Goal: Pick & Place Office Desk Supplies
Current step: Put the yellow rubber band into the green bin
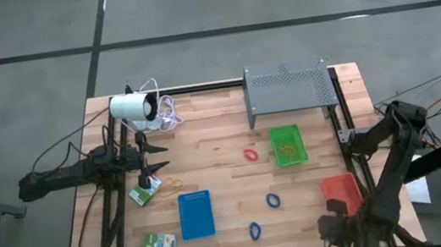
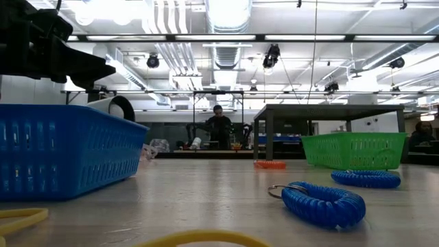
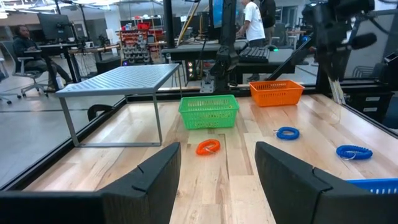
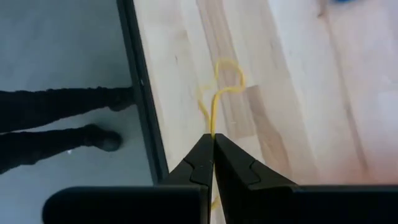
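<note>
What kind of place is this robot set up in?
Probably a robotics lab or open workshop. Beyond the wooden table run exposed ceiling ducts and strip lights, with other workbenches and a person seated at a monitor behind.

Bright overhead ceiling lights (image 2: 226,14) w/ glare in low view; foreground blurry, shadows soft.
</note>
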